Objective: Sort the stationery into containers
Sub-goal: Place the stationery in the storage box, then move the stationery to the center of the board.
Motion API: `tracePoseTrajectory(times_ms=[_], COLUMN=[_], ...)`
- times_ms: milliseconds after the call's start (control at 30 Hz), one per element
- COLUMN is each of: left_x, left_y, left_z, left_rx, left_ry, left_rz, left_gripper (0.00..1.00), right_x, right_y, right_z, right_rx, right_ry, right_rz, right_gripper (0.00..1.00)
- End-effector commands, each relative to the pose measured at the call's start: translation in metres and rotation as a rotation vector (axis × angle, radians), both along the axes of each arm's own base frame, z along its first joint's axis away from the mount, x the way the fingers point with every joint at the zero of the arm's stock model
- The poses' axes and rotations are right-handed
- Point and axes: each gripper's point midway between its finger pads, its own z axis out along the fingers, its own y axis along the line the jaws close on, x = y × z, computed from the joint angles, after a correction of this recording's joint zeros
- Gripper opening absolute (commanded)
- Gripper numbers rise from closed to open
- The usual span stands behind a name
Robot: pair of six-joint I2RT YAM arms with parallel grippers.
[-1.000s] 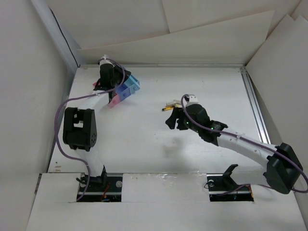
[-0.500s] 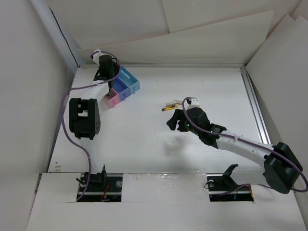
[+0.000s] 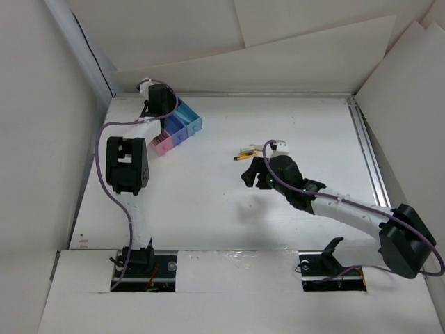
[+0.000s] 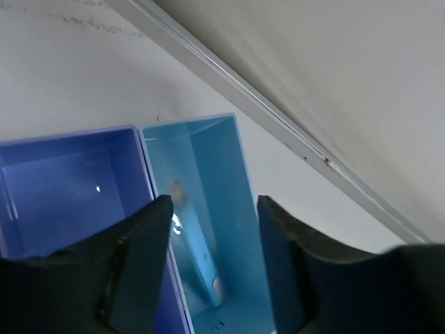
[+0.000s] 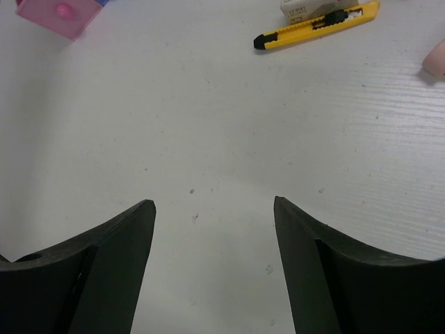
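The containers are three joined boxes at the back left: light blue (image 3: 190, 118), purple-blue (image 3: 176, 129) and pink (image 3: 163, 145). My left gripper (image 3: 159, 99) hangs over their far end, open and holding nothing. In the left wrist view my left gripper (image 4: 214, 203) frames the light blue box (image 4: 229, 181), where a light-blue stick (image 4: 197, 245) leans inside. The purple-blue box (image 4: 69, 188) is beside it. My right gripper (image 3: 254, 174) is open above bare table, as my right gripper (image 5: 212, 203) also shows in its wrist view. Just beyond lie a yellow cutter (image 5: 316, 26), a white eraser (image 5: 313, 5) and a pink eraser (image 5: 437, 59).
A metal rail (image 4: 278, 122) runs along the foot of the back wall behind the boxes. White walls close in the table on the left, back and right. A corner of the pink box (image 5: 59, 14) shows at the top left of the right wrist view.
My left gripper has gone from shut to open over the light blue box, and the left arm has shifted slightly toward the back. The right arm has hardly moved.
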Motion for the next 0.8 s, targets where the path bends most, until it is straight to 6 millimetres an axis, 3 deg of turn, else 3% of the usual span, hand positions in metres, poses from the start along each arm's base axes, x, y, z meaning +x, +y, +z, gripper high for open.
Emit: tracePoseTrajectory(times_ms=[0, 133, 233, 267, 300, 333, 367, 400, 433, 500, 533, 567, 600, 633, 667, 700, 733, 767], left_x=[0.012, 0.0, -0.022, -0.034, -0.048, -0.058, -0.073, -0.093, -0.106, -0.133, -0.154, -0.165, -0.188, -0.199, -0.209, -0.218, -0.233, -0.24], left_y=[-0.004, -0.006, -0.012, -0.019, -0.028, -0.034, -0.043, -0.058, -0.067, -0.081, -0.095, -0.1, -0.11, -0.113, -0.119, -0.118, -0.119, -0.119], left_z=[0.045, 0.073, 0.106, 0.134, 0.121, 0.124, 0.158, 0.129, 0.124, 0.134, 0.103, 0.095, 0.084, 0.079, 0.075, 0.072, 0.068, 0.068], left_rx=[-0.012, -0.032, -0.054, -0.068, -0.084, -0.09, -0.12, -0.145, -0.161, -0.188, -0.199, -0.201, -0.215, -0.217, -0.23, -0.224, -0.228, -0.232], left_ry=[-0.102, -0.158, -0.245, -0.297, -0.278, -0.296, -0.396, -0.347, -0.347, -0.394, -0.33, -0.319, -0.305, -0.301, -0.295, -0.292, -0.288, -0.289], left_rz=[-0.019, -0.033, -0.051, -0.063, -0.075, -0.097, -0.129, -0.161, -0.184, -0.228, -0.265, -0.28, -0.316, -0.33, -0.351, -0.369, -0.39, -0.403], left_gripper=[0.52, 0.53, 0.53, 0.52, 0.52, 0.5, 0.46, 0.46, 0.45, 0.45, 0.45, 0.44, 0.44, 0.44, 0.44, 0.44, 0.42, 0.42], right_x=[0.011, 0.018, 0.029, 0.034, 0.039, 0.043, 0.048, 0.056, 0.062, 0.074, 0.084, 0.09, 0.103, 0.108, 0.112, 0.119, 0.129, 0.128], right_y=[0.001, -0.002, -0.006, -0.011, -0.01, -0.011, -0.013, -0.01, -0.009, -0.006, 0.0, 0.002, 0.003, 0.005, 0.01, 0.008, 0.016, 0.015], right_z=[0.006, 0.004, 0.003, 0.003, 0.003, 0.004, 0.004, 0.012, 0.002, -0.001, -0.009, -0.012, -0.022, -0.027, -0.03, -0.035, -0.027, -0.047], right_rx=[0.02, 0.018, 0.002, -0.012, -0.026, -0.026, -0.036, -0.027, -0.04, -0.06, -0.087, -0.103, -0.146, -0.17, -0.173, -0.192, -0.174, -0.229], right_ry=[-0.034, -0.026, -0.008, -0.007, 0.009, 0.019, 0.022, 0.026, 0.051, 0.052, 0.075, 0.085, 0.107, 0.117, 0.131, 0.139, 0.133, 0.175], right_rz=[-0.034, -0.072, -0.134, -0.175, -0.197, -0.223, -0.26, -0.275, -0.303, -0.341, -0.357, -0.374, -0.397, -0.405, -0.412, -0.429, -0.435, -0.434], right_gripper=[0.75, 0.75, 0.62, 0.56, 0.3, 0.18, 0.1, 0.04, 0.0, 0.0, 0.0, 0.04, 0.19, 0.19, 0.31, 0.36, 0.4, 0.47])
